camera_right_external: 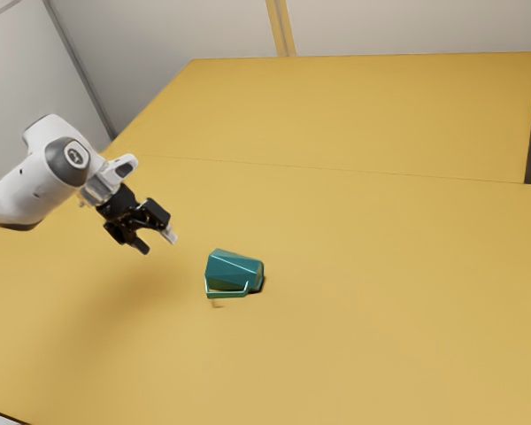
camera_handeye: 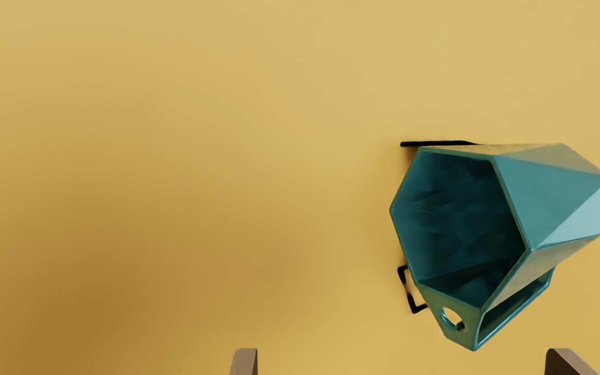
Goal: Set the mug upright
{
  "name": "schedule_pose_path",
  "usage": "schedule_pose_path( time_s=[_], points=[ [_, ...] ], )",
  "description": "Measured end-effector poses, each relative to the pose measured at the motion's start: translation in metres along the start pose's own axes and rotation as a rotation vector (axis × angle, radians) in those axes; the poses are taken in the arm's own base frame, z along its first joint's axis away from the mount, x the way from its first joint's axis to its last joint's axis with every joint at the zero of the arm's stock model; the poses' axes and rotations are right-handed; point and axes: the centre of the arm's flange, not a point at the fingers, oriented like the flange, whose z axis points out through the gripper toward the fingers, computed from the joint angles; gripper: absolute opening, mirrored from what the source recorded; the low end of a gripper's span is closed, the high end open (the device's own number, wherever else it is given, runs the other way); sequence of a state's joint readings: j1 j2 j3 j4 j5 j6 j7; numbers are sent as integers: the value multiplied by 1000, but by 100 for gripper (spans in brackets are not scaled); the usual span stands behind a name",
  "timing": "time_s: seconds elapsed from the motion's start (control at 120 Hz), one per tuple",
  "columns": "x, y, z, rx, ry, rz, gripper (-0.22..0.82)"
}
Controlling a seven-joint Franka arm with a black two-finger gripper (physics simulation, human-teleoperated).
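Teal and faceted, the mug [camera_right_external: 234, 271] is lying on its side, so setting it upright is awaiting completion. The gripper [camera_right_external: 157, 243] is hovering empty to the mug's exterior-view left, fingers [camera_handeye: 244, 363] standing wide apart. A yellow table [camera_right_external: 380, 266] is surrounding the mug; pale walls [camera_right_external: 159, 27] are rising well beyond it.

One mug [camera_right_external: 234, 268] with one handle [camera_handeye: 471, 319], one table [camera_right_external: 380, 310] — and one arm [camera_right_external: 40, 188], one gripper [camera_right_external: 157, 244], two fingers [camera_handeye: 245, 363].
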State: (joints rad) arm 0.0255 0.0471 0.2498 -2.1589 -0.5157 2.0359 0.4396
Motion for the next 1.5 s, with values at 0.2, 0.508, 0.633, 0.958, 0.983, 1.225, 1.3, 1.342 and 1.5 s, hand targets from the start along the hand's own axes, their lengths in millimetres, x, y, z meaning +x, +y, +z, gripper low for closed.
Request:
schedule_pose_path(
  time_s=[0.2, 0.508, 0.633, 0.958, 0.983, 1.225, 1.3, 1.342, 1.5],
  points=[
    [5, -4, 39, -138, -9, -51, 60],
    [7, -6, 77, -318, -2, -53, 60],
    [8, 0, 84, -356, 5, -24, 60],
    [19, 27, 107, -412, 6, 63, 60],
    [21, 29, 108, -415, 8, 69, 57],
    [25, 37, 120, -451, 21, 65, 25],
    [25, 38, 121, -458, 24, 57, 10],
    [25, 38, 121, -461, 25, 55, 5],
    [26, 42, 118, -470, 33, 54, -6]
  ],
)
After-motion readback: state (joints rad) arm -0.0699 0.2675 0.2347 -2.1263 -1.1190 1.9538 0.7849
